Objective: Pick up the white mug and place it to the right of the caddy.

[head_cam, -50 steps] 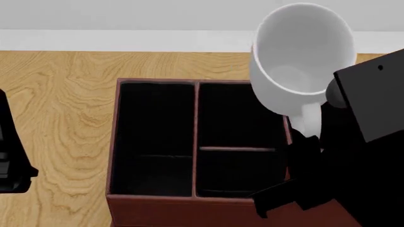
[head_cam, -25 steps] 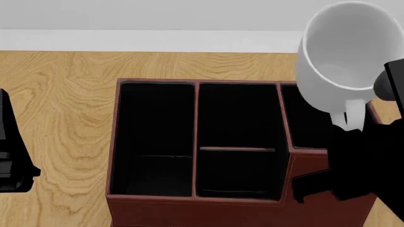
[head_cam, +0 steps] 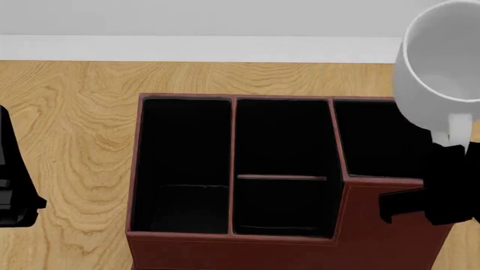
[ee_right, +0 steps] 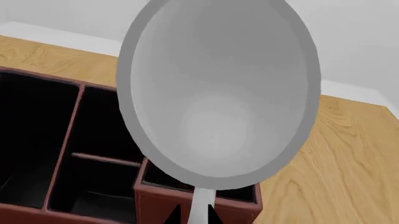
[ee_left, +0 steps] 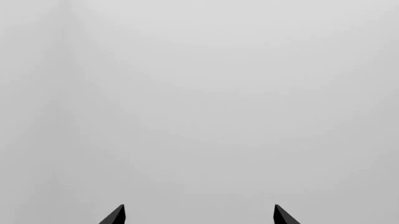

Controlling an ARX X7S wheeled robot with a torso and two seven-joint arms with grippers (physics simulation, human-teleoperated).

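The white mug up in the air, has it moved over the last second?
Yes. In the head view the white mug, held by its handle in the right gripper, has travelled rightward across the caddy, from over its middle compartments to its right end.

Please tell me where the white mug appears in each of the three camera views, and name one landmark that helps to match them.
Head view: the mug is at the upper right edge, partly cut off, above the caddy's right end.
Right wrist view: the mug fills the centre, its opening toward the camera.
Left wrist view: not in it, only a grey background.
Shared landmark: the caddy, seen in the head and right wrist views.
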